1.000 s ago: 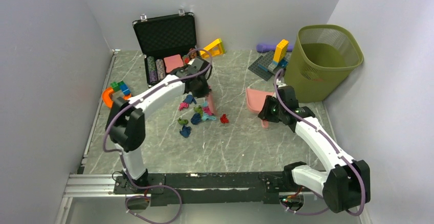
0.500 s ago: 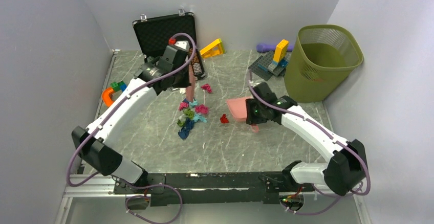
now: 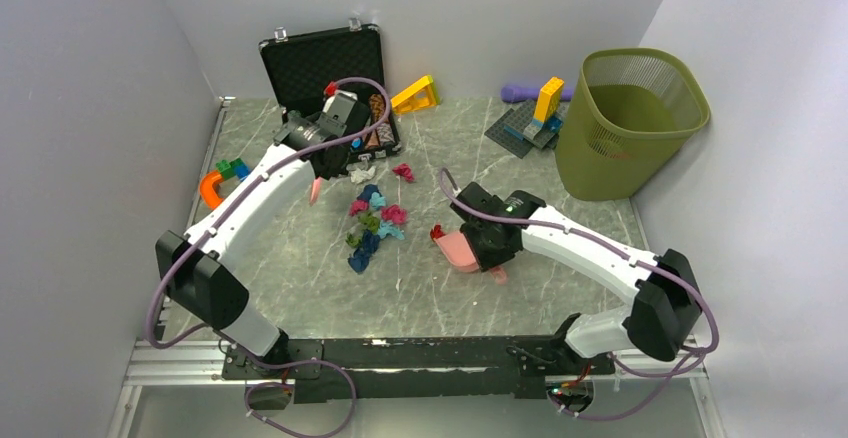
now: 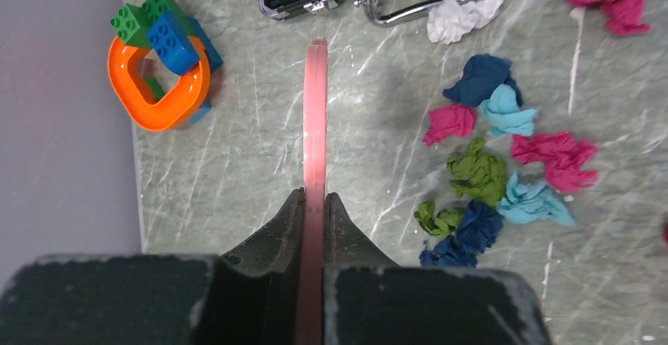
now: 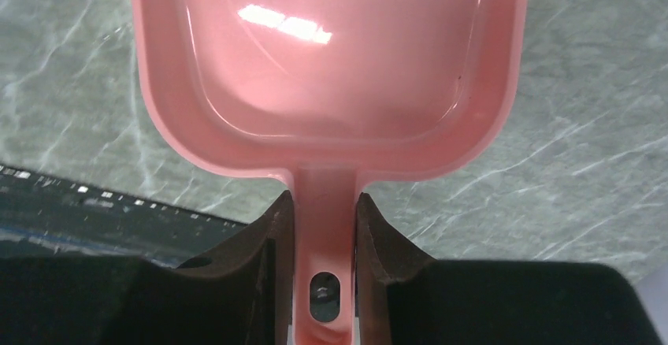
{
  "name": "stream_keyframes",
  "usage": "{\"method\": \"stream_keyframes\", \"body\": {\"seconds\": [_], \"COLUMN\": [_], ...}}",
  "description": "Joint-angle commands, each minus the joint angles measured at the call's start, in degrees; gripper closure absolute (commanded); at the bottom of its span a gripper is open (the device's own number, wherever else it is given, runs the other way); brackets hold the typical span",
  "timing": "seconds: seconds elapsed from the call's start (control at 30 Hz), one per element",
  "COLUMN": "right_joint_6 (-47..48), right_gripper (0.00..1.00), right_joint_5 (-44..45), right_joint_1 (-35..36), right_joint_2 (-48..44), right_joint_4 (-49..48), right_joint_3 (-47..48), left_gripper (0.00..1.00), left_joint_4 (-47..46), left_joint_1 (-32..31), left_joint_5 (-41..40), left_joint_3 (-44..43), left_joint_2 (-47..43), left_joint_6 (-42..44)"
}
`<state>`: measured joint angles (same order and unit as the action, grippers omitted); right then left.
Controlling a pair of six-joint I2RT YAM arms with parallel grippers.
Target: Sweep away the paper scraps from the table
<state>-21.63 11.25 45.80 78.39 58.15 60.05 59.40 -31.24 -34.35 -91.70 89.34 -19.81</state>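
Observation:
The paper scraps [image 3: 372, 220] lie in a loose pile mid-table, in navy, teal, magenta and green; the left wrist view shows the same paper scraps [image 4: 476, 170] to the right of my tool. A white scrap [image 3: 362, 173] and a magenta one [image 3: 403, 171] sit apart near the case, and a red scrap [image 3: 437, 231] lies by the dustpan's lip. My left gripper [image 3: 322, 166] [image 4: 315, 195] is shut on a thin pink sweeper blade [image 4: 315, 109], left of the pile. My right gripper [image 3: 488, 250] [image 5: 324, 203] is shut on the handle of a pink dustpan [image 3: 455, 248] [image 5: 327, 61], which is empty.
An open black case [image 3: 325, 68] stands at the back left, its handle close to the white scrap. An orange ring with toy blocks [image 3: 215, 186] lies by the left wall. A green basket [image 3: 630, 118] stands at the back right, beside a grey baseplate with blocks [image 3: 530, 123] and a yellow block [image 3: 415, 93].
My left arm carried the sweeper from the pile's right side over to its left. My right arm brought the dustpan from near the basket leftward to beside the red scrap.

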Motion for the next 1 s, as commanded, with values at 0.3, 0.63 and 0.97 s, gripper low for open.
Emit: {"method": "stream_keyframes", "body": {"seconds": [0.3,0.63,0.97], "right_joint_6": [1.08,-2.06,4.12], "right_gripper": [1.00,1.00,1.00], "right_joint_5": [-13.33,-8.59,-9.65], "right_joint_1": [10.26,15.53,11.11], "right_joint_2": [-0.56,9.78,20.81], "right_joint_4": [-1.97,-4.58,-12.08], "right_joint_3": [-1.02,2.56,11.24], "left_gripper": [1.00,1.00,1.00], "left_joint_4": [-1.21,-5.66,-9.95], "left_joint_1": [0.18,1.34,1.33], "left_joint_5": [5.07,15.34,30.59], "left_joint_3": [4.37,5.86,7.23], "left_joint_2": [6.28,6.09,6.37], "left_joint_6": [3.30,5.03,4.87]}}
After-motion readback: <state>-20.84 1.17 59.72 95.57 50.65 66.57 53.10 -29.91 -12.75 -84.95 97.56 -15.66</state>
